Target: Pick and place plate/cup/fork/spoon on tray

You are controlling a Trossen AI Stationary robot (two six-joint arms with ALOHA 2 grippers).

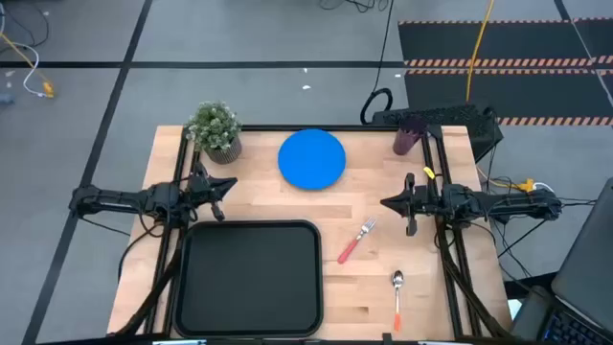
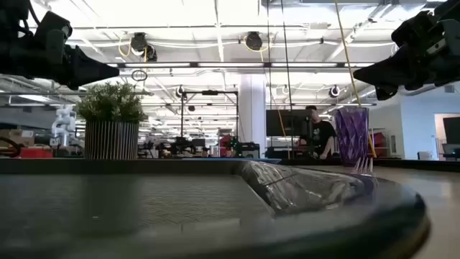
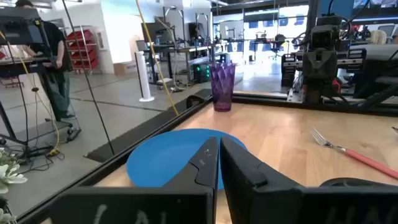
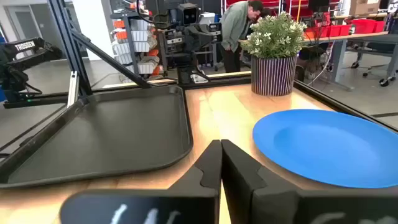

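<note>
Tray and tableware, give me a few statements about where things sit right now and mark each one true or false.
1. The tray holds nothing. True.
2. The plate lies on the tray. False: it lies on the bare table, beyond the tray.
3. The cup stands upright near the table's far right corner. True.
4. The fork and spoon touch each other. False: they lie apart, both to the right of the tray.
5. The left pincer holds the plate. False: it is shut on nothing, above the table.
6. The right pincer is shut and holds nothing. True.
</note>
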